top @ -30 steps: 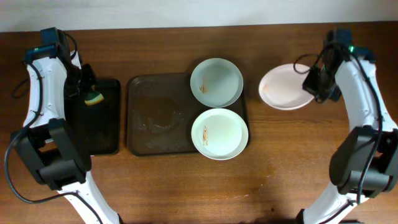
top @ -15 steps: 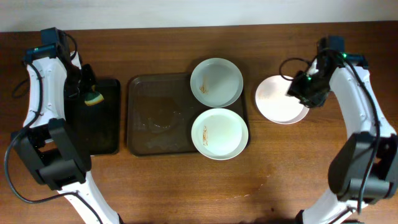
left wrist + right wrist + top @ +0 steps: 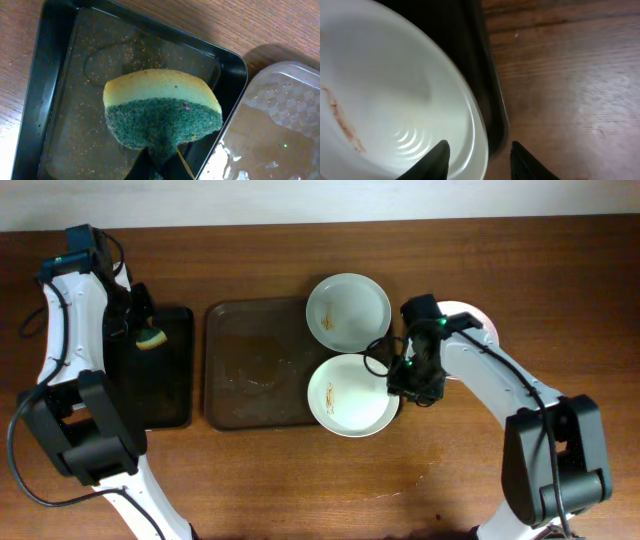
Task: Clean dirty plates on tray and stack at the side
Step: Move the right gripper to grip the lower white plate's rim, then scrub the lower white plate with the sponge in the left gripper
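Only the right wrist view shows that the right hand [image 3: 479, 161] is spread open, one finger over the near plate [image 3: 395, 90] and one outside the brown tray [image 3: 490, 100], the plate's rim between them; contact cannot be told. The left wrist view shows the left hand [image 3: 157, 167] pinched shut on a yellow-and-green sponge [image 3: 162, 107] above the black tray [image 3: 55, 65]. From overhead, the far plate [image 3: 348, 310] touches the near one, both orange-smeared and close to the tray's right edge. A third plate [image 3: 478, 315] lies on the wooden table [image 3: 300, 480], partly under the right arm. Bare wood runs along the front
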You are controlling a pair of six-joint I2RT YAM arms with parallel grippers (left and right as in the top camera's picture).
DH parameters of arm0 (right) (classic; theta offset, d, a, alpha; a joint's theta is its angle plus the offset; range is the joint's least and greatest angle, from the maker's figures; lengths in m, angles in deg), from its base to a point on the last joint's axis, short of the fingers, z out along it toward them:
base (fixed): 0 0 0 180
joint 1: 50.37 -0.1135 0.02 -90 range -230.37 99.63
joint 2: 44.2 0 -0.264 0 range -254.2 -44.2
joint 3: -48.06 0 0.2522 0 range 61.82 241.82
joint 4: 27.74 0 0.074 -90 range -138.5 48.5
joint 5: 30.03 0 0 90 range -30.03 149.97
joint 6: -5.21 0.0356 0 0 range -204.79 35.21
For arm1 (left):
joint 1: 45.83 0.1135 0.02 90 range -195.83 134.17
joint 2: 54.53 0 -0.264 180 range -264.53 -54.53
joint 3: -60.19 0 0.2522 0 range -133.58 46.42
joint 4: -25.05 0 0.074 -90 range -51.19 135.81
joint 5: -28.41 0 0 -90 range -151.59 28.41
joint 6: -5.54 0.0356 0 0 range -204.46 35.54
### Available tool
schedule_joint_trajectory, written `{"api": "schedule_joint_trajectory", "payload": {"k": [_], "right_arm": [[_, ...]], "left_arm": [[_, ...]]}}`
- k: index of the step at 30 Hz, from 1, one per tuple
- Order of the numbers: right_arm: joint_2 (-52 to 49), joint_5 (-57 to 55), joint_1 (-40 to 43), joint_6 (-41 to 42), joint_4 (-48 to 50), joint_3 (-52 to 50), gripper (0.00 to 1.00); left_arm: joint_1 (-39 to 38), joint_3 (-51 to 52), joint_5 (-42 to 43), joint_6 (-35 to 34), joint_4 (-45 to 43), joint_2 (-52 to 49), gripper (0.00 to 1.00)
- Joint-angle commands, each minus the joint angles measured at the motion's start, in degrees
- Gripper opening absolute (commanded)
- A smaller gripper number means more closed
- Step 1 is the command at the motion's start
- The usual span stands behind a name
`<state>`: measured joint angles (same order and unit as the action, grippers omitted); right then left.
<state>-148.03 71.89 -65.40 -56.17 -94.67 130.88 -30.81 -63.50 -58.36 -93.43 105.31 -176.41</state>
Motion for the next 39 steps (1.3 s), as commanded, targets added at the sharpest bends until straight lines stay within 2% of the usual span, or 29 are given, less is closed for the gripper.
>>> {"api": "schedule_joint_trajectory", "payload": {"k": [1, 2, 5, 9, 13, 16, 19, 22, 25, 27, 29, 31, 33, 35, 38, 39], "right_arm": [[-2.91, -0.57, -0.76, 1.73, 1.55, -1.40, 0.36], [-3.78, -0.57, -0.76, 1.73, 1.66, -1.40, 0.32], [-4.63, -0.39, -0.76, 1.70, 2.03, -1.38, 0.04], [-4.15, 0.09, -0.76, 1.70, 1.81, -0.31, 0.04], [-2.12, 0.20, -4.76, 2.12, 1.11, 6.34, 0.04], [-2.16, -0.22, -11.32, 7.78, 5.70, 8.72, 0.04], [-4.44, -7.96, -18.45, 18.56, 13.55, 8.70, 0.04], [-7.93, -9.44, -22.14, 20.63, 18.82, 8.70, 0.04], [-11.76, -7.78, -22.38, 22.91, 20.35, 8.72, 0.04], [-11.85, -6.75, -21.57, 22.91, 20.50, 8.72, 0.24], [-11.85, -6.27, -20.41, 22.62, 22.18, 8.76, 0.34], [-11.85, -5.75, -19.47, 21.11, 24.87, 8.76, 0.38], [-12.83, -5.57, -18.64, 20.96, 27.08, 8.76, 0.38], [-14.25, -3.37, -18.64, 20.96, 27.06, 8.76, 0.31], [-15.93, -0.81, -18.64, 21.42, 27.54, 8.74, 0.04], [-15.93, -0.76, -18.62, 21.44, 27.87, 8.76, 0.04]], "left_arm": [[0.26, 0.07, 0.46, 0.94, -0.22, 0.28, 0.01], [0.26, 0.07, 0.46, 0.94, -0.24, 0.28, 0.01], [0.26, 0.07, 0.46, 0.94, -0.24, 0.28, 0.01], [0.26, 0.07, 0.46, 0.94, -0.24, 0.28, 0.01], [0.26, 0.07, 0.46, 0.94, -0.24, 0.28, 0.01], [0.26, 0.07, 0.46, 0.94, -0.22, 0.28, 0.01], [0.24, 0.07, 0.48, 0.94, -0.70, 0.28, 0.01], [-0.26, 0.07, 0.48, 0.94, -0.92, 0.24, 0.01], [-2.47, 0.07, 0.70, 0.96, -0.90, 0.24, 0.01], [-4.24, 0.07, 0.68, 1.01, -0.90, 0.24, 0.00], [-6.45, 0.07, 0.74, 1.81, -0.87, 0.24, 0.01], [-8.57, 0.07, 2.49, 2.67, -0.72, 0.24, 0.00], [-11.10, 0.24, 3.06, 3.02, -0.70, 0.02, 0.00], [-12.74, 1.01, 3.23, 4.07, -0.72, 0.00, 0.01], [-15.98, 3.10, 5.79, 10.54, -0.92, -0.02, 0.01], [-16.98, 4.44, 5.81, 11.13, -1.46, -0.02, 0.01]]}}
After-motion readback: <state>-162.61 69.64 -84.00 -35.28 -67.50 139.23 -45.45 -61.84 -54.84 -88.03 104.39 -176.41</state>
